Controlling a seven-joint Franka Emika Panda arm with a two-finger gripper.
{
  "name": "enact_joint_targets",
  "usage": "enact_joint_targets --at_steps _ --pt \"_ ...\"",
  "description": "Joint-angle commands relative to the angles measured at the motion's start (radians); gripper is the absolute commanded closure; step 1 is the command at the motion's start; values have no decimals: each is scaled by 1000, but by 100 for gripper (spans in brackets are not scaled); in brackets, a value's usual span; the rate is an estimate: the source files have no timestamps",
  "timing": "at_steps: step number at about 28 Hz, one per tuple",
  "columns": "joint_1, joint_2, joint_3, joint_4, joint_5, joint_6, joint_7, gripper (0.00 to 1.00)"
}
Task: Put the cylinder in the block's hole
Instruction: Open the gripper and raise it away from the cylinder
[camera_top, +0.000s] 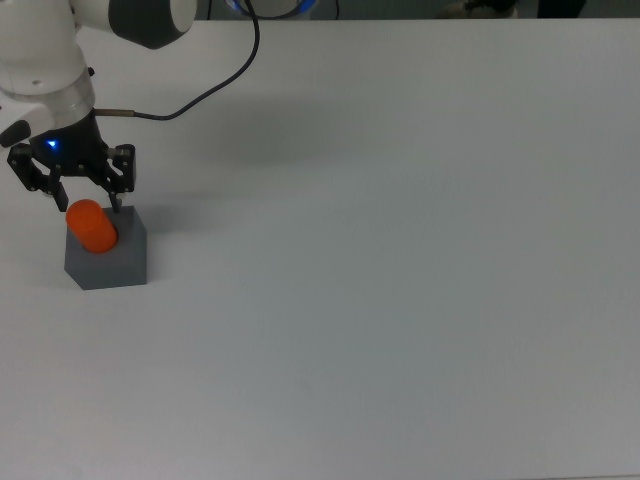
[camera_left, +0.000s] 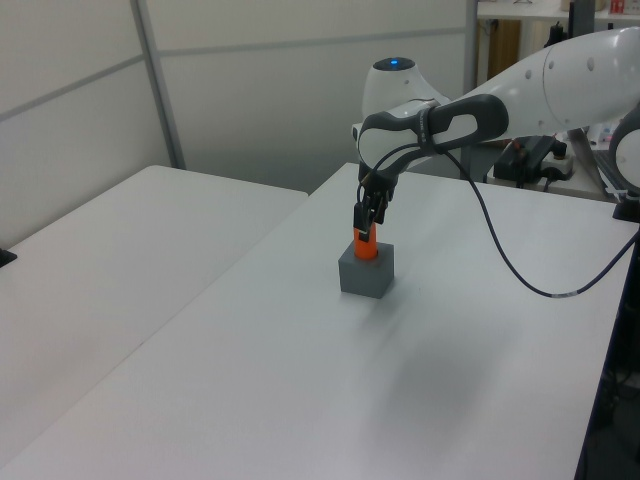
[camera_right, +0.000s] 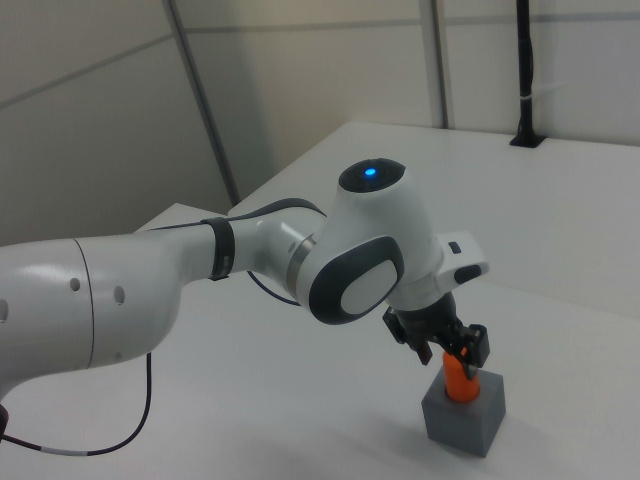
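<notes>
One step remains, I judge: the cylinder (camera_top: 92, 226) stands upright in the block (camera_top: 112, 262); my fingers (camera_top: 119, 199), spread and released around its top, need only back off.

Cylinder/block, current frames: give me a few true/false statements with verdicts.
1. The cylinder stands in the block. True.
2. The cylinder lies flat on the table. False: it is upright in the block's top.
3. The gripper is clamped on the cylinder. False: its fingers are spread, either side of its top.
4. The block sits near the top view's left edge. True.
5. A black cable runs from the arm. True.
</notes>
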Motion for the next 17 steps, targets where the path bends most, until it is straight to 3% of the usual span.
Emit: enact_joint_targets --at_steps 1,4,10,17 --pt "8 -16 -6 6 17 -21 -7 0" --pt "6 -26 -6 18 19 -33 -7 0" --pt "-3 -33 -12 111 19 -174 -9 0" --pt "-2 -59 -33 186 -19 -369 -7 0"
